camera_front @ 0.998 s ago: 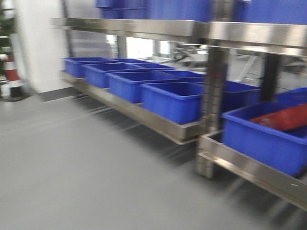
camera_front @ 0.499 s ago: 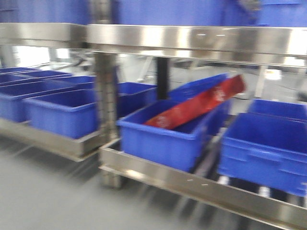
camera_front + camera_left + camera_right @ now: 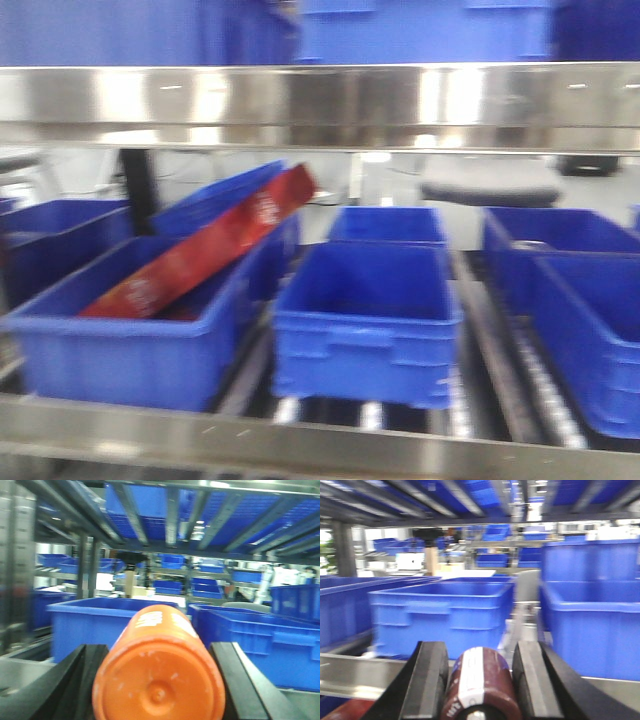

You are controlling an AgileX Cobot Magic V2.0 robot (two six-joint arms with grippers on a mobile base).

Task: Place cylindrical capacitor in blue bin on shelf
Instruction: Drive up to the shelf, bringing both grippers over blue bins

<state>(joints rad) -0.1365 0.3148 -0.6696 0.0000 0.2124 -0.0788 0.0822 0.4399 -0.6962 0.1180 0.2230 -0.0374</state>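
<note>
- The right gripper (image 3: pixel 480 654) clamps the dark red capacitor (image 3: pixel 481 682) (white band) in front of the shelf (image 3: pixel 350 672) edge, facing a blue bin (image 3: pixel 440 612).
- The left gripper (image 3: pixel 157 652) clamps an orange can (image 3: pixel 159 680).

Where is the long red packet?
Front view, left side: the red packet leans slanted in the left bin, its top end sticking out, beside the middle bin.

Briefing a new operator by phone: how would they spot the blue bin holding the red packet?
Find the shiny brushed-steel shelf and look under its broad front rail. In the front row, take the left blue plastic bin. It alone has a long red packet leaning out diagonally; the middle bin looks empty.
</note>
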